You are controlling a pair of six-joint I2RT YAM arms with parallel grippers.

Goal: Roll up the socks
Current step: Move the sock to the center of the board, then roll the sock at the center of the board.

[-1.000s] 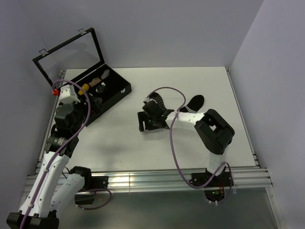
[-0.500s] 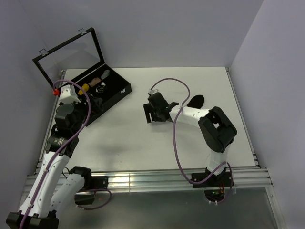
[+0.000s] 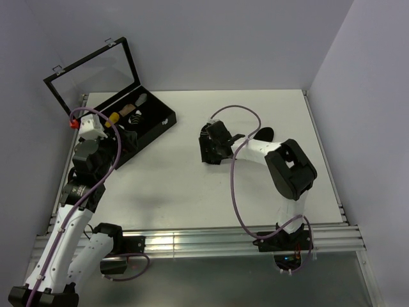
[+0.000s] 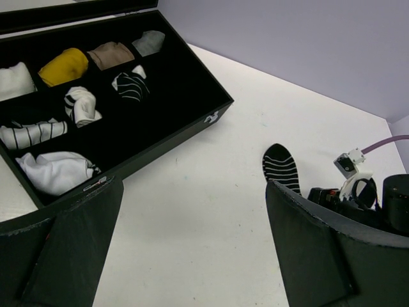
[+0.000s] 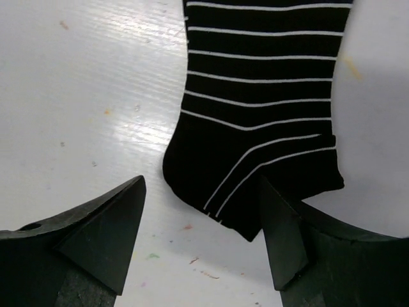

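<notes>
Flat, soft-knit black sock (image 5: 262,115) with thin white stripes on the glossy white table (image 5: 83,96); its squared-off end lies between the wide-spread, empty right fingers (image 5: 96,243); the left fingers (image 4: 70,249) gape, empty.

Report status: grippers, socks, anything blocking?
Left gripper open, beside the box. Right gripper open over the sock, no grip. Sock flat, unrolled. Nothing in the way.
</notes>
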